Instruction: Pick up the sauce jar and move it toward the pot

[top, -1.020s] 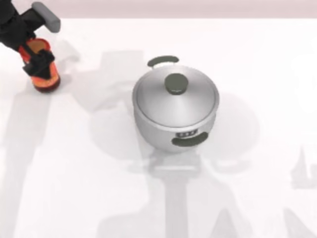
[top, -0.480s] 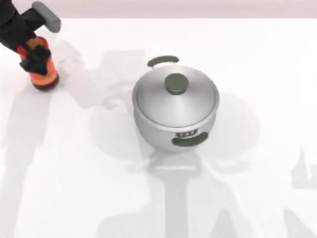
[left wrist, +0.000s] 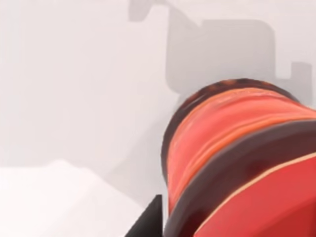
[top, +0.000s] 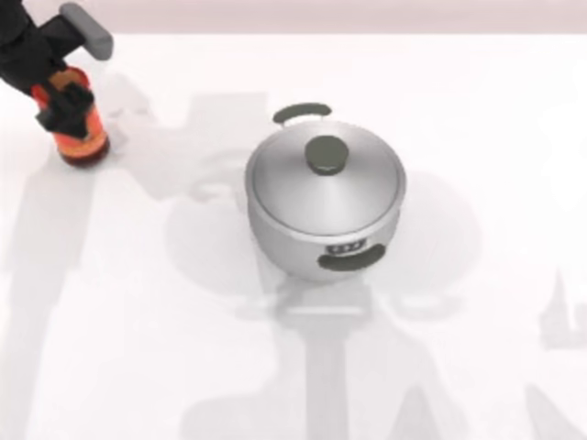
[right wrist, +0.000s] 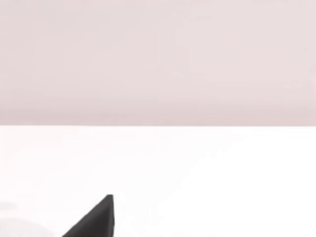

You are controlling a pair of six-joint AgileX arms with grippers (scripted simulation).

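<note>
Sauce jar (top: pixel 81 128) stands near the worktop's far left corner, well apart from the pot (top: pixel 325 197), left gripper (top: pixel 62 103) fingers clamped around its body. Likely light, rigid, smooth glass; a mid-body hold suits.

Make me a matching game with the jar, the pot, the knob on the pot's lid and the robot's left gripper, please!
Things:
1. sauce jar
2. pot
3. lid knob
4. left gripper

Descriptions:
A. big, round and silver, near the middle of the table
B. small, with an orange-red label, at the table's far left
C. black, closed around the jar
D. dark grey, on top of the domed lid

Pairs: 1-B, 2-A, 3-D, 4-C
</note>
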